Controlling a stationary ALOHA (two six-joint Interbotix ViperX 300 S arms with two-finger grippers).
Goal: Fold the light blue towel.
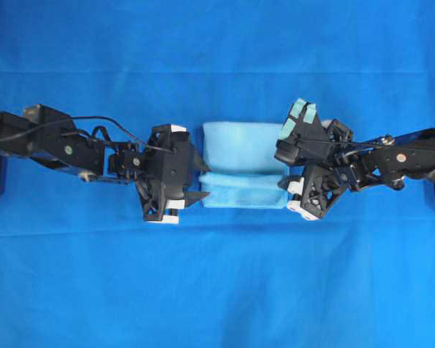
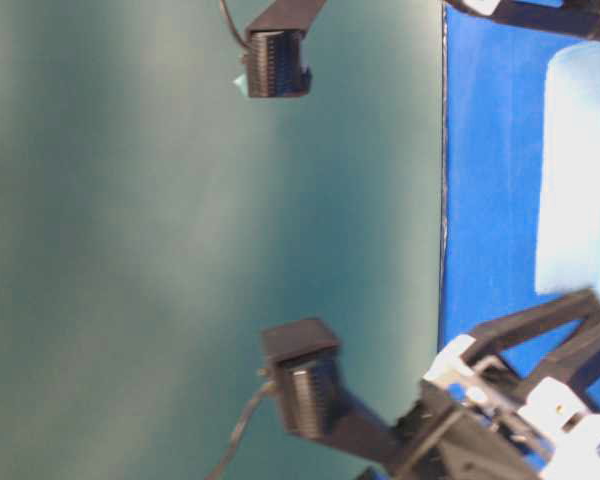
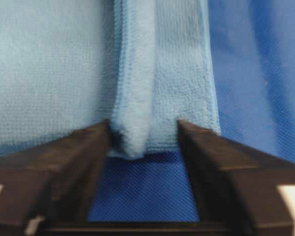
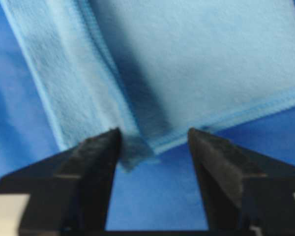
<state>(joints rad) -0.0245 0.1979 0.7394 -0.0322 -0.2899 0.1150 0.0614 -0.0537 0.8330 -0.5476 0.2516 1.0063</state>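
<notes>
I see the light blue towel (image 1: 243,164) lying folded on the blue cloth (image 1: 217,283) that covers the worktop, midway between my two arms. My left claw (image 1: 203,178) sits at the towel's left edge with jaws spread; the wrist view shows a raised fold of towel (image 3: 132,98) between them, ungripped. My right claw (image 4: 155,140) is at the towel's right edge, also wide open, its fingers (image 4: 96,157) straddling the hemmed corner without pinching it.
</notes>
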